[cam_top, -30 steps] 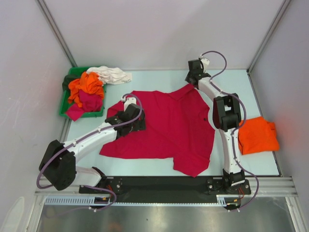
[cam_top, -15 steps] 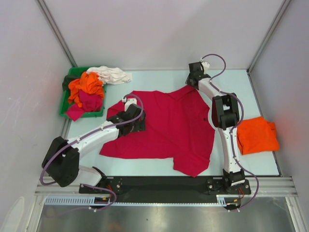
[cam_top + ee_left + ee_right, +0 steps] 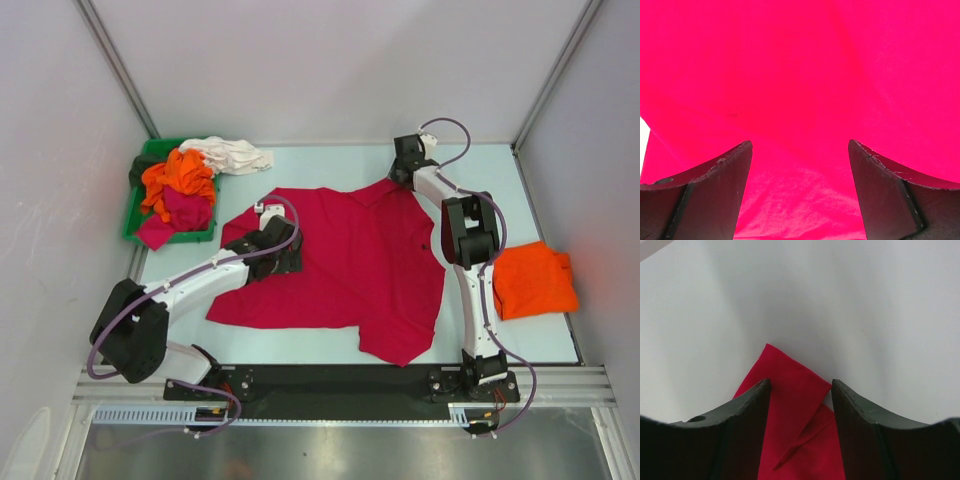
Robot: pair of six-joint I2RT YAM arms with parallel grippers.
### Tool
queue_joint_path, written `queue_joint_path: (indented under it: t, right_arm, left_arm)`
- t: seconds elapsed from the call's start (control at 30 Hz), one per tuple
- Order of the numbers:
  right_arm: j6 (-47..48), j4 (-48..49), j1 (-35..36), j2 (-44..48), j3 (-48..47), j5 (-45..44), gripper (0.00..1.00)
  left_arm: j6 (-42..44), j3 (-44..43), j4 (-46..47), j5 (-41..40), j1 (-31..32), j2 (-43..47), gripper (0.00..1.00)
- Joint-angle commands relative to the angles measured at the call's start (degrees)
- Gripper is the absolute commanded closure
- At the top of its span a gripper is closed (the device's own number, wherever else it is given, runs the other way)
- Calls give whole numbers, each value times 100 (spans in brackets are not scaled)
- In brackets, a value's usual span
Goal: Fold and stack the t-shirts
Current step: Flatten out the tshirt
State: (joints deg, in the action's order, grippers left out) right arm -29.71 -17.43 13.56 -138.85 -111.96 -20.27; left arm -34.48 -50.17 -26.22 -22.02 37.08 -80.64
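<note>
A large crimson-red t-shirt (image 3: 350,265) lies spread on the table. My left gripper (image 3: 283,255) rests over its left part near the hem; in the left wrist view its jaws stand wide apart over red cloth (image 3: 800,100), holding nothing. My right gripper (image 3: 403,172) is at the shirt's far right sleeve tip; its jaws stand open on either side of the red sleeve corner (image 3: 790,390). A folded orange t-shirt (image 3: 535,280) lies at the right. Orange (image 3: 178,178), magenta (image 3: 185,212) and white (image 3: 232,154) shirts are heaped at the bin; a dark one (image 3: 139,170) shows at its left edge.
The green plastic bin (image 3: 134,210) stands at the far left against the wall. Enclosure walls and frame posts close in the table's left, right and far sides. The arms' bases sit on a black rail (image 3: 340,382) at the near edge.
My right gripper has shifted slightly right, toward the near edge and down at the sleeve tip. My left gripper has dipped a little over the shirt. The shirt's outline is about the same.
</note>
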Motion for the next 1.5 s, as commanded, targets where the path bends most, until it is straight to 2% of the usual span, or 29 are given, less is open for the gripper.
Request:
queue_joint_path:
  t: [0.0, 0.1, 0.2, 0.23, 0.3, 0.33, 0.4, 0.67, 1.07, 1.3, 1.47]
  right_arm:
    - [54, 126, -55, 323, 25, -29, 42]
    - [45, 179, -64, 332, 52, -38, 47]
    - [27, 214, -55, 349, 87, -73, 64]
    - [18, 240, -55, 358, 96, -65, 73]
    - [18, 275, -55, 341, 105, -47, 81]
    - [10, 267, -55, 332, 113, -56, 92]
    - [-8, 293, -55, 332, 139, -38, 100]
    - [62, 495, 24, 657, 342, -82, 100]
    - [124, 468, -29, 947, 263, 252, 100]
    - [53, 460, 32, 894, 140, 375, 100]
    - [53, 460, 50, 912, 139, 375, 100]
  left_arm:
    - [-6, -221, 64, 5, -43, 13, 17]
    - [3, -204, 46, -30, -52, 40, 17]
    - [-24, -195, 29, -100, -52, 66, 16]
    - [-41, -195, 46, -109, -43, 75, 17]
    - [-50, -195, 38, -118, -61, 75, 16]
    - [-76, -195, 29, -127, -52, 66, 17]
    - [-111, -177, 38, -127, -69, 75, 17]
    - [-226, -230, 20, -338, -148, 215, 17]
    - [-445, -564, 248, -593, -798, -39, 16]
    - [-595, -844, 521, -471, -1536, -741, 17]
    - [-727, -1406, 635, -329, -1880, -1550, 23]
